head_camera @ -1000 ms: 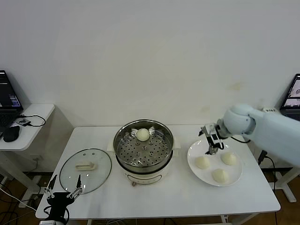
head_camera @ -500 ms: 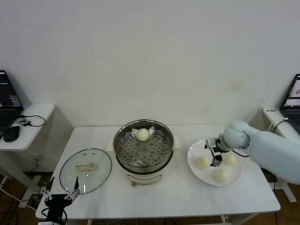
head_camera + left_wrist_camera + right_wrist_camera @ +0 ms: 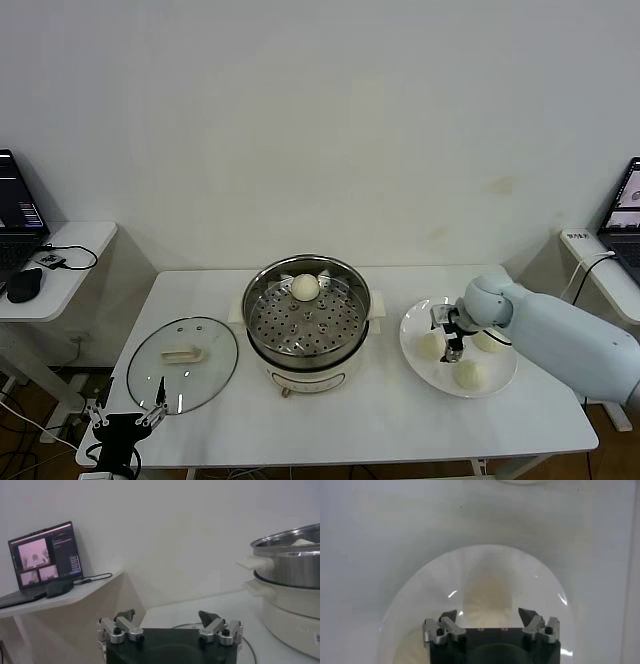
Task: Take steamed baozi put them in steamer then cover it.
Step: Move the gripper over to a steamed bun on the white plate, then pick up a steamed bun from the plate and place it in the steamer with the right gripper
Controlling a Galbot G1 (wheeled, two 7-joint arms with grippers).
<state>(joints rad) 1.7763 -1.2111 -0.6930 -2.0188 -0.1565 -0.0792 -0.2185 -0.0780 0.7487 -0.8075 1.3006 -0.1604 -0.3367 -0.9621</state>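
We see three steamed baozi on the white plate, and the right tool is down over the one nearest the steamer, a prong on either side, parted, not clearly gripping. The right wrist view shows that bun as a pale mound between the prongs, plate rim curving around it; the head view shows a fourth bun on the perforated tray at the pot's far side. The cover lies flat on the counter, beyond the pot from this tool. The left tool hangs wide open and empty off the counter's near edge by the cover. The left wrist view adds a laptop on a side desk. No writing is readable. Open counter lies in front of the plate.
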